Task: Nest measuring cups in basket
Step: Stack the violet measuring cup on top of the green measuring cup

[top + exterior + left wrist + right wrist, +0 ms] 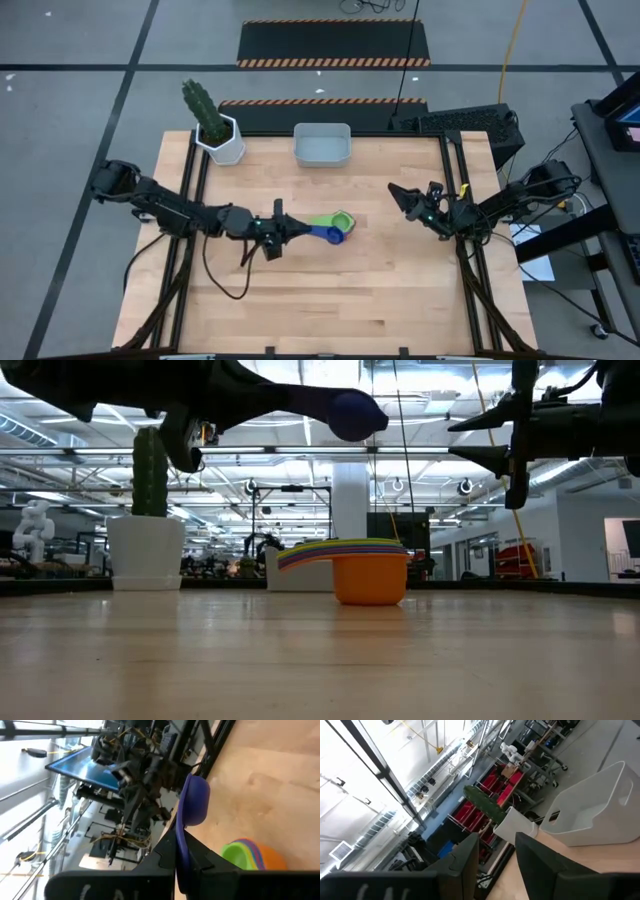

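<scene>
You will find no brand, label or readable writing on any item. The left claw (300, 232) is clamped on the handle of the dark blue cup (333, 236), holding it clear above the table (400, 300), next to the stack. The handle is largely visible in the left wrist view, rising from the fingers to the bowl. The remaining cups sit nested in a stack (365, 565) on the table (orange cup (372, 580) lowest, green cup (340, 220) uppermost from above); the rims between them are too thin to count or name reliably. The basket (321, 144) stands at the far table edge, well apart from the stack, beside the white cactus pot (225, 140). The right claw (400, 197) waits raised over the right side, its fingers apart and holding nothing; in the right wrist view the basket is cut off at the picture edge
</scene>
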`<state>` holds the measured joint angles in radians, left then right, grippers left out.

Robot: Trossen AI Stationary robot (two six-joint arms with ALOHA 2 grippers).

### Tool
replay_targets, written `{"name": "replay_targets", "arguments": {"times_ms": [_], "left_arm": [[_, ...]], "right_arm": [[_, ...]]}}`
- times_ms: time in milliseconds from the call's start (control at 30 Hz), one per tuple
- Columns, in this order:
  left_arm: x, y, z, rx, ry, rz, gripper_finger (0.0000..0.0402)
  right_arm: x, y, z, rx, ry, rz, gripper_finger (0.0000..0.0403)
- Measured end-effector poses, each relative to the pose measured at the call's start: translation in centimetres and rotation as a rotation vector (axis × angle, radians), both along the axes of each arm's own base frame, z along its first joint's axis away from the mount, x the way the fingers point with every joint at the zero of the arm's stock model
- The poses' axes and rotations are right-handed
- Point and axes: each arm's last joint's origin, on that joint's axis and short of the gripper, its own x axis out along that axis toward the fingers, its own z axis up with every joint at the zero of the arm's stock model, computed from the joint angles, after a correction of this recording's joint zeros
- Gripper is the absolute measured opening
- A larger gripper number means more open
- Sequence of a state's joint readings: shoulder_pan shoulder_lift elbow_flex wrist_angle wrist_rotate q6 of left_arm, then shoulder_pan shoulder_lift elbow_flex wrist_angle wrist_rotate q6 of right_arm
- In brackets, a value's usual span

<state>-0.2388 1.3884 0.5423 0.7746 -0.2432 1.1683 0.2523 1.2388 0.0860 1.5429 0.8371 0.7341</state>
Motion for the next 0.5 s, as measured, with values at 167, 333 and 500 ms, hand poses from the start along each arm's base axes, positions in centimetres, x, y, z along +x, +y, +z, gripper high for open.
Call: {"name": "replay_targets", "arguments": {"times_ms": [167, 333, 500], "left_arm": [[0.2, 1.1, -0.1, 0.001, 0.012, 0.024, 0.0005], [0.3, 2.1, -0.7, -0.001, 0.071, -0.006, 0.0008], [0.4, 2.8, -1.4, -0.004, 0.141, -0.034, 0.0006]], "right_arm": [[0.0, -0.1, 0.0, -0.056, 0.04, -0.023, 0.0121], [0.0, -0.5, 0.0, -0.075, 0.055, -0.052, 0.0121], [0.1, -0.8, 0.0, -0.1, 0.074, -0.077, 0.0121]]}}
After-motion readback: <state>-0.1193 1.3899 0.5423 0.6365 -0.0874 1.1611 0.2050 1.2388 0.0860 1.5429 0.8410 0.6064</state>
